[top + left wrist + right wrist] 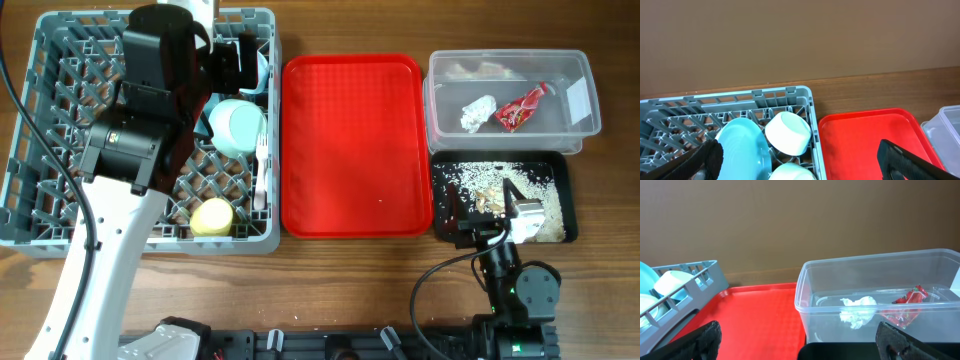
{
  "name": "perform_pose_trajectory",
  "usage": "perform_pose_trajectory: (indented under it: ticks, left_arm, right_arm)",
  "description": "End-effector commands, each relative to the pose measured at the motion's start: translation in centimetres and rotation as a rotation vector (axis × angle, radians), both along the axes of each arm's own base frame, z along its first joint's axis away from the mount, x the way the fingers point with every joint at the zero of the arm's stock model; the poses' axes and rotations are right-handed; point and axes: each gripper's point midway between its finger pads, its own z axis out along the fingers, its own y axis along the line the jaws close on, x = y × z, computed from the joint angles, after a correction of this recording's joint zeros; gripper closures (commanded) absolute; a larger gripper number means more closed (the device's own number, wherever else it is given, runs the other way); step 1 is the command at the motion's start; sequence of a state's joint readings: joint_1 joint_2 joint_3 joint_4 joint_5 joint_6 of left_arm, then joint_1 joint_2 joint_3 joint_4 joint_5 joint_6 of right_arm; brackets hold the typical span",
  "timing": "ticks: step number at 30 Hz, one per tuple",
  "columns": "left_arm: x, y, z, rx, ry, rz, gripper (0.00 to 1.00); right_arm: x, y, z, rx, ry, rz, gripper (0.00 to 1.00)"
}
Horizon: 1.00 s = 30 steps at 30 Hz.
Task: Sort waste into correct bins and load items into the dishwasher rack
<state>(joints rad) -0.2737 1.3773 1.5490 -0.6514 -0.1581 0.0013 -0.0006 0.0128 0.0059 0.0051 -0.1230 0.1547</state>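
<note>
Rack (240, 240) on wooden table (350, 280) — brown wall (790, 40).

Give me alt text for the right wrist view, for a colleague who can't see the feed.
A clear plastic rectangular tub fills the right side, holding a crumpled white napkin and a small shiny red wrapper. Left of it lies a flat red tray, then a grey lattice dishwasher rack with pale bowls.
</note>
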Motion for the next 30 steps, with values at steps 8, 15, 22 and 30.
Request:
perform_pose_trajectory:
  ticks: [8,15,22,30]
  left_arm:
    - [-9.0,2.8,5.0,-0.040,-0.121,0.011,0.00]
    - [-25.0,7.9,-4.9,-0.102,-0.241,0.075,0.00]
    - [-20.4,3.5,-7.5,-0.168,-0.610,-0.207,0.00]
    - [-16.7,8.7,-13.4,-0.396,-0.660,0.127,0.00]
  right_arm:
    - [-0.1,0.2,0.3,-0.014,-0.015,0.011,0.00]
    - [-0.1,0.2,0.3,-0.014,-0.015,0.011,0.00]
    - [-0.1,0.2,0.3,-0.014,-0.015,0.011,0.00]
    - [-0.1,0.2,0.3,-0.014,-0.015,0.011,0.00]
